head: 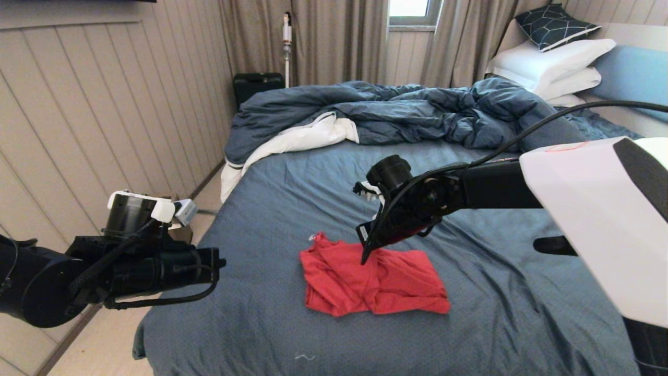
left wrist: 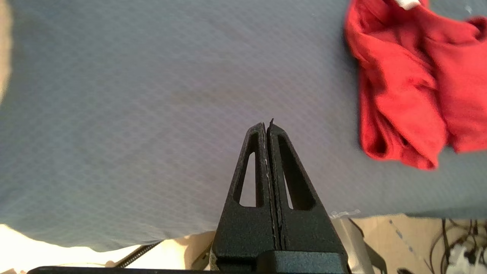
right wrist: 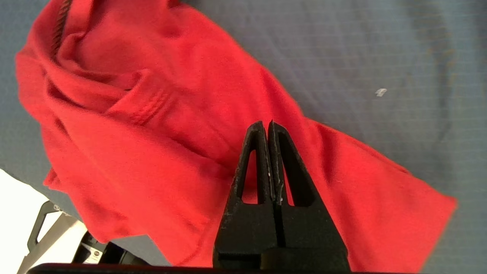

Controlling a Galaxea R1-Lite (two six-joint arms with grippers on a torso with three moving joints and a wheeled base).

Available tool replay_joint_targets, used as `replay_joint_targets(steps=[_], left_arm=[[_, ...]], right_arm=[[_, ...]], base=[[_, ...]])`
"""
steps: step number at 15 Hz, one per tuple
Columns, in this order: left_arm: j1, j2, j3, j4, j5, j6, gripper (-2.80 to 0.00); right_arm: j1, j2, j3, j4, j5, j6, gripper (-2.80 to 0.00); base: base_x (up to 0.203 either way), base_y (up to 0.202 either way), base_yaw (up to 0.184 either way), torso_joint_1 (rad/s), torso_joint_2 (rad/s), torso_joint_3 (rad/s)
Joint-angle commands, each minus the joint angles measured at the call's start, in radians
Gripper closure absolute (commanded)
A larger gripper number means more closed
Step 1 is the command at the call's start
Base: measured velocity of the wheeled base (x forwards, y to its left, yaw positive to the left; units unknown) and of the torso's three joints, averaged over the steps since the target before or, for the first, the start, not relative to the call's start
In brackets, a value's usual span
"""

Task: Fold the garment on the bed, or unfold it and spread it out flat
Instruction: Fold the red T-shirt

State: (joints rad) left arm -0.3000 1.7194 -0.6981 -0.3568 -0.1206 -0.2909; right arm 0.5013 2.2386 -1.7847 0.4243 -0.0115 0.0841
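The right gripper (head: pixel 364 259), its black fingers pressed together on nothing, hangs over the crumpled red cotton T-shirt (head: pixel 373 282) bunched on the slate-blue bed sheet (head: pixel 271 209), seemingly poised to pick a fold, while the left gripper (left wrist: pixel 268 125), likewise closed, waits beside the bed.

Soft daylight; wrist views slightly blurred.

Head camera looks forward and down across the bed (head: pixel 250 219). Both wrist cameras face it closely; all share the garment (head: pixel 373 284).
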Motion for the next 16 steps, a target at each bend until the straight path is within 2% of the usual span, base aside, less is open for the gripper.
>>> replay_joint_targets(steps=[1, 11, 13, 16], left_arm=[[0.001, -0.001, 0.000, -0.002, -0.001, -0.001, 0.00], [-0.001, -0.004, 0.005, -0.002, -0.001, 0.002, 0.00], [-0.001, -0.006, 0.005, -0.002, -0.001, 0.002, 0.00], [0.000, -0.006, 0.005, -0.002, -0.001, 0.002, 0.00]], right_arm=[[0.035, 0.012, 0.000, 0.002, 0.001, 0.001, 0.00], [0.305, -0.063, 0.064, 0.011, -0.001, 0.020, 0.00], [0.312, -0.064, 0.058, 0.010, -0.001, 0.020, 0.00], [0.263, -0.113, 0.075, 0.010, -0.018, 0.023, 0.00]], base=[[0.000, 0.000, 0.000, 0.000, 0.00, 0.000], [0.000, 0.000, 0.000, 0.000, 0.00, 0.000], [0.000, 0.000, 0.000, 0.000, 0.00, 0.000], [0.000, 0.000, 0.000, 0.000, 0.00, 0.000]])
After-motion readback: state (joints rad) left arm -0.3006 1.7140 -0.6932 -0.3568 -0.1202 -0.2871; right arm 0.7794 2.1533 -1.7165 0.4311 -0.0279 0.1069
